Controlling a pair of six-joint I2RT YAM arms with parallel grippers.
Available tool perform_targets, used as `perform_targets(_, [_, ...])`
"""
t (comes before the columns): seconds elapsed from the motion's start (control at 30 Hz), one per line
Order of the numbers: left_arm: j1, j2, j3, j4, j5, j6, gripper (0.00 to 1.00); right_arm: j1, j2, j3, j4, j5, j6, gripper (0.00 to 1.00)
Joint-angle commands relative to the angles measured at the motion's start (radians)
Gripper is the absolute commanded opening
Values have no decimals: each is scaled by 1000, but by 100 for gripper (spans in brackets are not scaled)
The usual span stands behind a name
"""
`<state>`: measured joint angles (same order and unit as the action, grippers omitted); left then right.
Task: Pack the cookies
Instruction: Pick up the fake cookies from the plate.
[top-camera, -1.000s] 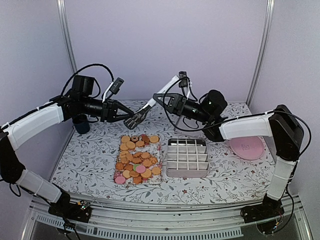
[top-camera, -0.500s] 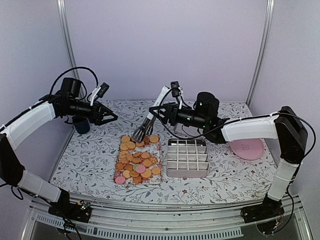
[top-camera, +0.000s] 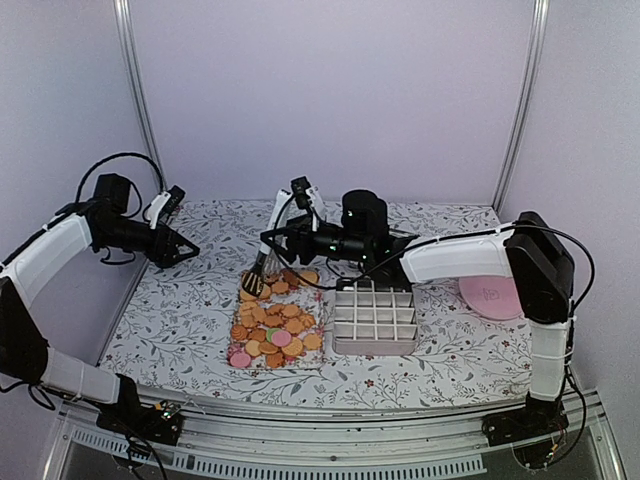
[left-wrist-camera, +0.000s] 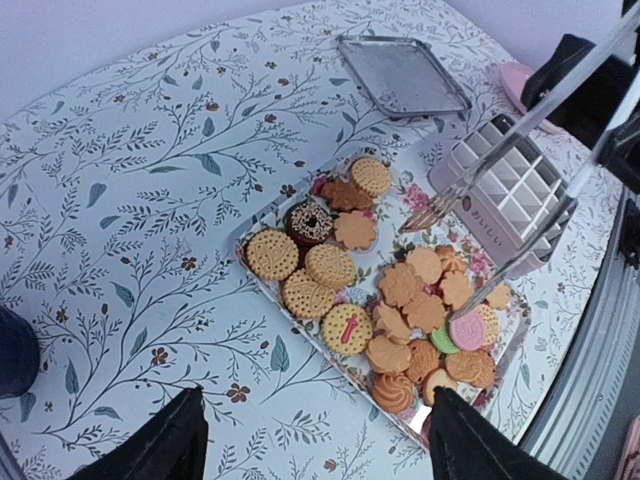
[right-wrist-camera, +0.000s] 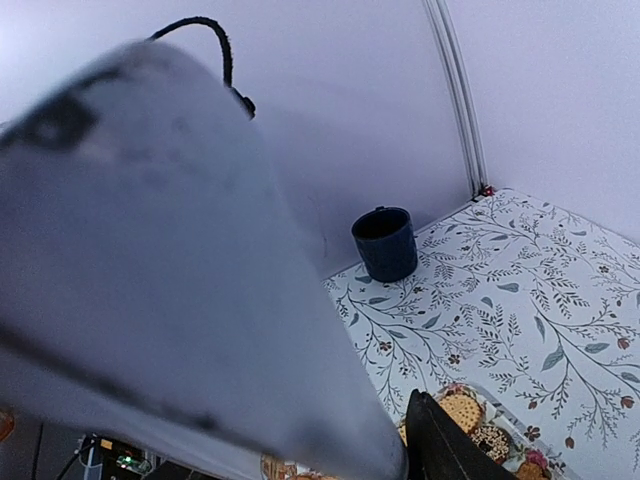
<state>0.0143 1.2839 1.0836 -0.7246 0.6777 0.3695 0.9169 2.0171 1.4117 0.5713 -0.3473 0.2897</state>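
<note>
Where the right gripper (top-camera: 272, 240) meets the tongs (left-wrist-camera: 437, 208), its jaws are closed part-way around the handle end, so the tool is what is carried and no cookie. The forked tips stand apart over the 12 o'clock end of the cookies (left-wrist-camera: 400, 300), and whether they touch one cannot be told. The left gripper (top-camera: 185, 252) hangs at 10 o'clock from the cookies, well apart from them, jaws spread wide and holding nothing. The cookies lie overlapping on a flowered tray (left-wrist-camera: 412, 190) at the middle of the table (left-wrist-camera: 130, 150). The divided box (top-camera: 375, 346) stands just beside the tray at 3 o'clock, its cells apparently unfilled. Each cookie is judged light, stiff and brittle, with crumbly edges and, on some, icing. It should be pinched gently across opposite points of its rim, uppermost pieces first, since a hard squeeze would likely snap it.
</note>
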Motion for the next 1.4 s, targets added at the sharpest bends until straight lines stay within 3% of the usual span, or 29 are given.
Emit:
perform_targets(0.0, [33, -32, -22, -22, 12, 39, 77, -3, 77, 96, -10, 43, -44, 55])
perform_targets(0.43, [88, -52, -69, -8, 47, 80, 75, 12, 270, 268, -38, 111, -100, 53])
perform_targets(0.93, [96, -45, -84, 34, 63, 65, 73, 59, 311, 282, -112, 170, -188, 44])
perform_targets(1.1, [97, -45, -86, 34, 63, 58, 73, 61, 300, 282, -121, 187, -180, 27])
perform_targets(1.23, [98, -45, -89, 40, 67, 49, 72, 62, 260, 276, -129, 200, -179, 4])
perform_targets(1.37, [96, -41, -84, 43, 76, 37, 72, 62, 209, 263, -127, 216, -180, 0])
